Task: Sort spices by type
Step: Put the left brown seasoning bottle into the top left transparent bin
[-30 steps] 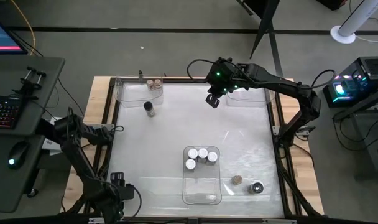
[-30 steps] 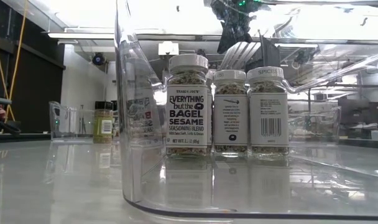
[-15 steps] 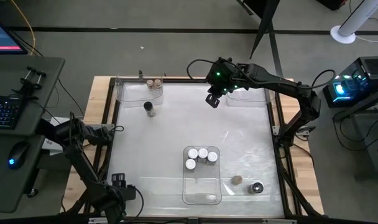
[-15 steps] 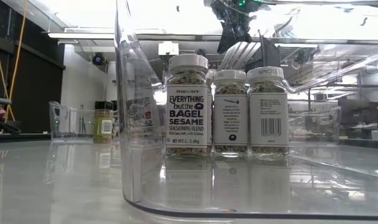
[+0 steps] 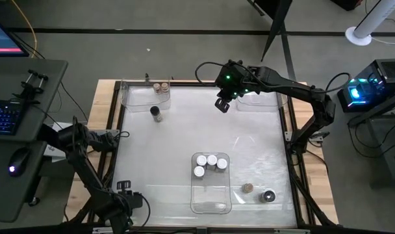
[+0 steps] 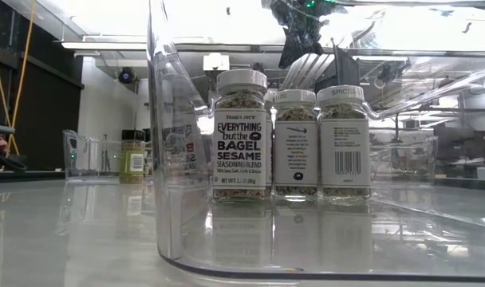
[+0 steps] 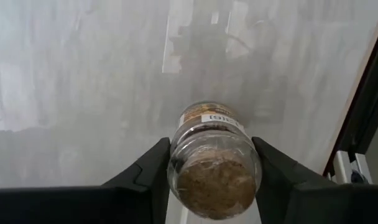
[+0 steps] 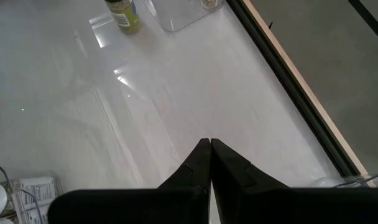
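My left gripper is at the table's near left corner, shut on a small glass jar of brown spice. My right gripper hangs shut and empty over the far middle of the table, next to the far right tray. Four white-capped jars stand in the near middle tray. Two tan-capped jars stand in the far left tray. A dark-capped jar stands on the table beside that tray. A tan-capped jar and a dark-capped jar stand near the right front. My left gripper pinches the jar's glass body between its two fingers, one on each side. The jar's wide end faces the wrist camera and its labelled part points away toward the table top. Whether that far end touches the table, I cannot tell.
The table's raised frame runs along the edges. The near tray's clear wall fills the low view, with my right gripper high behind it. Open table surface lies between the trays. A desk with keyboard and mouse stands left of the table.
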